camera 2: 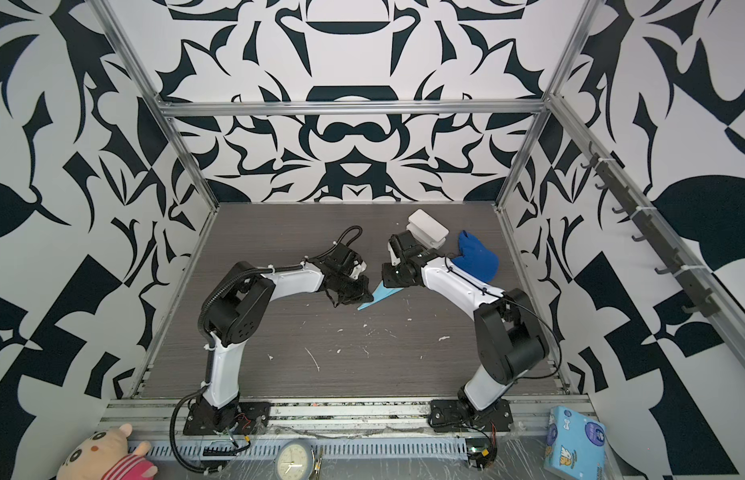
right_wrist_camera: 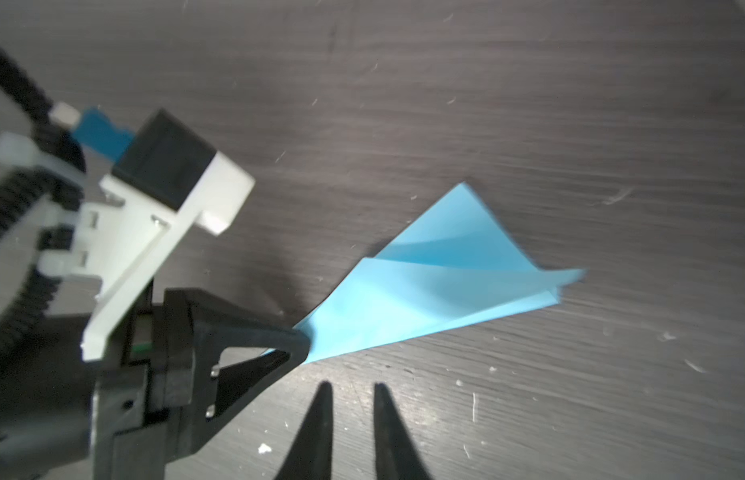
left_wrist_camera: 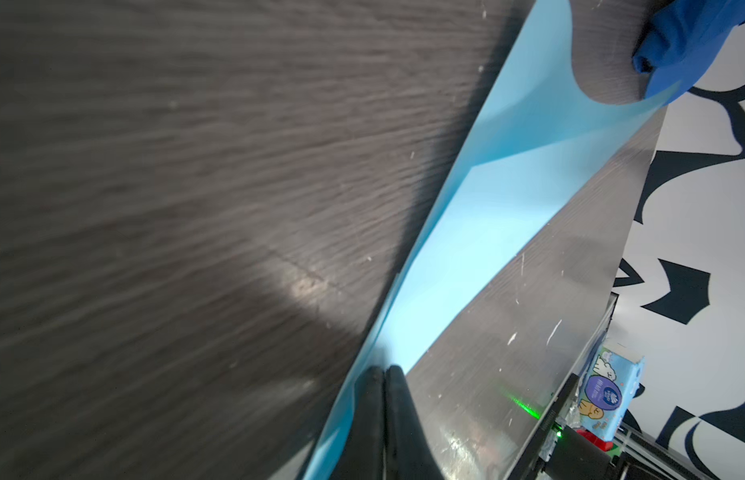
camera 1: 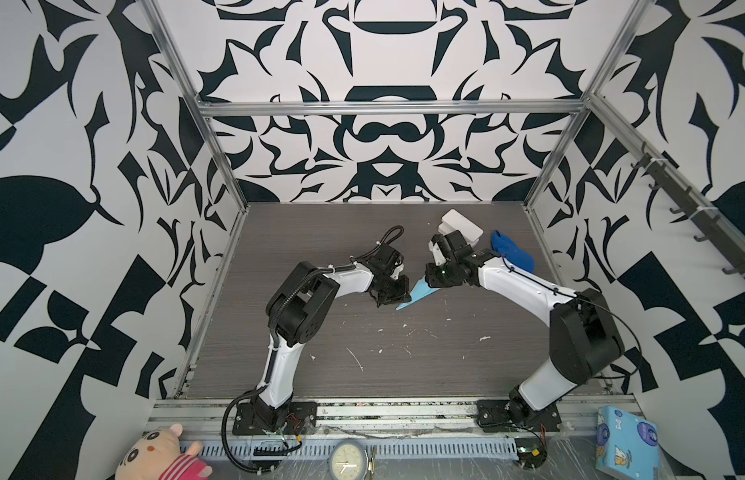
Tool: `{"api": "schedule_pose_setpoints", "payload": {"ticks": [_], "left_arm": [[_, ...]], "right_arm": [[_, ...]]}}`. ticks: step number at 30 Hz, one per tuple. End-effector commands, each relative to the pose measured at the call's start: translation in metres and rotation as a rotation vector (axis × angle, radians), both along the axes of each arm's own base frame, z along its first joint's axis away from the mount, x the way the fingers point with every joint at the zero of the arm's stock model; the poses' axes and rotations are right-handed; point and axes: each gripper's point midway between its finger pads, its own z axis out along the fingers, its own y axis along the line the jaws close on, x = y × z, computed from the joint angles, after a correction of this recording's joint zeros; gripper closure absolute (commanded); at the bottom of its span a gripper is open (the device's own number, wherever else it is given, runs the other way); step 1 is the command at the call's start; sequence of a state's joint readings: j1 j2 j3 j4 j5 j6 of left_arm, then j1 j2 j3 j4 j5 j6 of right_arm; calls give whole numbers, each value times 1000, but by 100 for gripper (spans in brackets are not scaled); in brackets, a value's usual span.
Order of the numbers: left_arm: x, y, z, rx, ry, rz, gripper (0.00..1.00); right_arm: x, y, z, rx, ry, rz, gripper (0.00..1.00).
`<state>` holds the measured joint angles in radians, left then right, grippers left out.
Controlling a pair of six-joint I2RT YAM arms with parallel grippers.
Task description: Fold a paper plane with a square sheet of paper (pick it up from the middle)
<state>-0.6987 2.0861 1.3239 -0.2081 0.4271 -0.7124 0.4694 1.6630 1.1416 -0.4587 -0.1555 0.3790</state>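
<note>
With the left gripper point(right_wrist_camera: 298, 343), pinches the paper plane point(right_wrist_camera: 425, 299) by its pointed nose; with the right gripper point(right_wrist_camera: 352, 388), hovers just beside, tips slightly parted, gripping nothing. Fans out creased wings low over the wooden table point(camera 1: 362, 257), near the middle. Further back, rightward: blue cloth point(camera 1: 514, 251), white box point(camera 1: 462, 228).

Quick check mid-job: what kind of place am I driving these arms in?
Most likely a lab test cell for recording robot work: an aluminium frame boxes in the wood-grain table, black-and-white patterned panels wall it, and the left arm and right arm are bolted to a front rail.
</note>
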Motion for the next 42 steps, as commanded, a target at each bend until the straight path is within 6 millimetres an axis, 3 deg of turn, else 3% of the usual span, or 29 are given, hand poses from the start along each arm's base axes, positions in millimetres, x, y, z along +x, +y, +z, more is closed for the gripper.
{"api": "schedule_pose_setpoints", "payload": {"ticks": [1, 4, 11, 17, 25, 38, 42], "left_arm": [[-16, 30, -42, 166, 87, 16, 94], [-18, 33, -46, 184, 94, 18, 94], [-20, 35, -50, 198, 104, 20, 95], [-21, 36, -52, 206, 110, 19, 95], [-21, 38, -54, 221, 113, 23, 96], [-21, 40, -56, 232, 115, 24, 97], [-22, 40, -57, 233, 115, 21, 97]], "right_arm": [[-4, 24, -10, 66, 64, 76, 94], [-4, 29, -25, 69, 108, 84, 100], [-4, 28, -47, 38, 147, 84, 100], [1, 28, -49, 29, 137, 81, 100], [-4, 6, -64, -92, 163, 55, 100], [7, -30, -64, -230, 137, -18, 100], [10, -21, -48, -182, 104, 10, 100]]}}
